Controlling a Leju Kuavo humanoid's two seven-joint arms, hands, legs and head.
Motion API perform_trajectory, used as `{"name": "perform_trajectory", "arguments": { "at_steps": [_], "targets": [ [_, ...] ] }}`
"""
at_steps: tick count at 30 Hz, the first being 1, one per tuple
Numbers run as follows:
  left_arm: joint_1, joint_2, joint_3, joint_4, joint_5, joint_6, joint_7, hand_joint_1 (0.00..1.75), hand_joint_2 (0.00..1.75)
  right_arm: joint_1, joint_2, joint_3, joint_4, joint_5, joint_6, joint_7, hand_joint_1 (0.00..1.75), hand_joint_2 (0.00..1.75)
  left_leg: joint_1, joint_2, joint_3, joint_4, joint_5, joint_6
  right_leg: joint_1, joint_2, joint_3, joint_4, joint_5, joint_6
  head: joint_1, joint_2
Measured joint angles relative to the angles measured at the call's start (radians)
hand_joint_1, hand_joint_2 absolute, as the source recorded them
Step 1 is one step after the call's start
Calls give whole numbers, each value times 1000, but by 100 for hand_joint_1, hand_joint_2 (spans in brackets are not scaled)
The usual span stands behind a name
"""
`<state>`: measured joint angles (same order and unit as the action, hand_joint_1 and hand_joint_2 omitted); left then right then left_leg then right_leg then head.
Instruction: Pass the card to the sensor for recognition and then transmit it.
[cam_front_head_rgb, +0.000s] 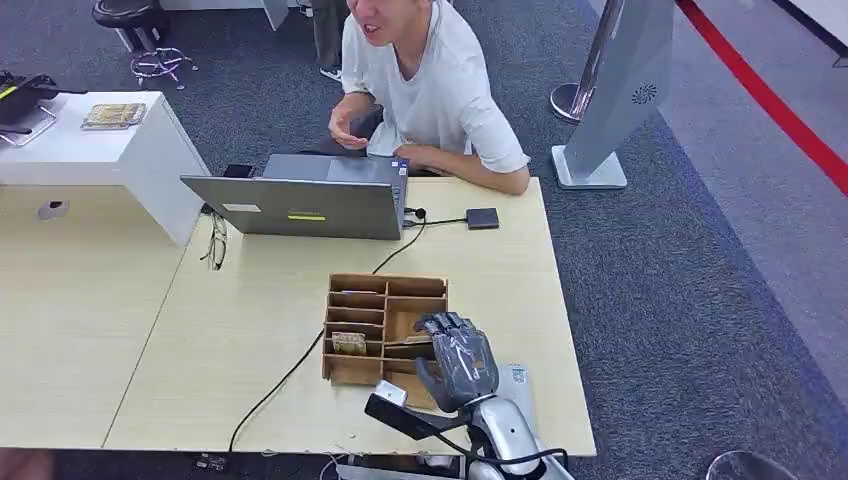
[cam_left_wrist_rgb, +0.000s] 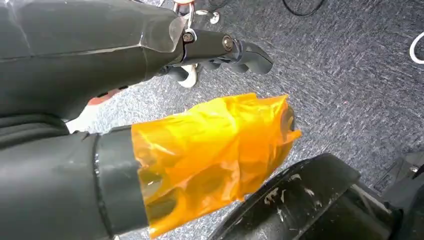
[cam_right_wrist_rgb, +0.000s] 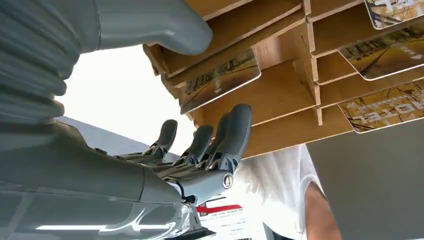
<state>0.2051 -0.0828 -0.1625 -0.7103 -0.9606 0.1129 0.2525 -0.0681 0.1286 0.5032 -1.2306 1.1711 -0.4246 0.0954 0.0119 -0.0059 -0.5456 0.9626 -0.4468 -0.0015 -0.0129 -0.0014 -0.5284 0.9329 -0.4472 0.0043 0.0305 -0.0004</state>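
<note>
Reaching into the card rack (cam_front_head_rgb: 385, 300) on the tabletop (cam_front_head_rgb: 250, 330), the right hand (cam_front_head_rgb: 457, 357) spreads its fingers (cam_right_wrist_rgb: 235, 130) beside a card (cam_right_wrist_rgb: 220, 80), holding nothing.

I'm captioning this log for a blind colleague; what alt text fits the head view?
The right hand reaches into a wooden card box on a pale table, fingers apart. Behind the box stand an open laptop and a seated person in a white shirt, with a small dark sensor cabled beside the laptop.

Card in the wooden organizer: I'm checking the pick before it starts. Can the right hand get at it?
Probably yes: the right hand hovers open over the organizer, and the card juts from its slot beside the fingers.
</note>
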Motion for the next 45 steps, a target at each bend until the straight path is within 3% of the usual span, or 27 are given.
{"name": "perform_trajectory", "arguments": {
  "at_steps": [22, 33, 41, 45],
  "targets": [
    [9, -1, 4, -13, -2, 0, 0, 0, 0, 0, 2, 1, 0, 2, -2, 6, 77, 175, 0, 0, 0, 0, 0, 0, 0, 0, 0, 0, 0, 0, 0, 0],
    [9, -2, 6, -14, -2, -1, 0, 0, 0, -1, 2, 1, 0, 2, -2, 6, 91, 175, 0, 0, 0, 0, 0, 0, 0, 0, 0, 0, 0, 0, 0, 0],
    [9, -4, 6, -14, -2, 0, -4, 0, 0, -3, 2, 1, 5, 17, -2, 10, 87, 175, 0, 0, 0, 0, 0, 0, 0, 0, 0, 0, 0, 0, 0, 0],
    [9, -5, 6, -14, -3, 0, -10, 0, 0, -5, 2, 1, 11, 19, -3, 17, 133, 175, 0, 0, 0, 0, 0, 0, 0, 0, 0, 0, 0, 0, 0, 0]
  ]
}}
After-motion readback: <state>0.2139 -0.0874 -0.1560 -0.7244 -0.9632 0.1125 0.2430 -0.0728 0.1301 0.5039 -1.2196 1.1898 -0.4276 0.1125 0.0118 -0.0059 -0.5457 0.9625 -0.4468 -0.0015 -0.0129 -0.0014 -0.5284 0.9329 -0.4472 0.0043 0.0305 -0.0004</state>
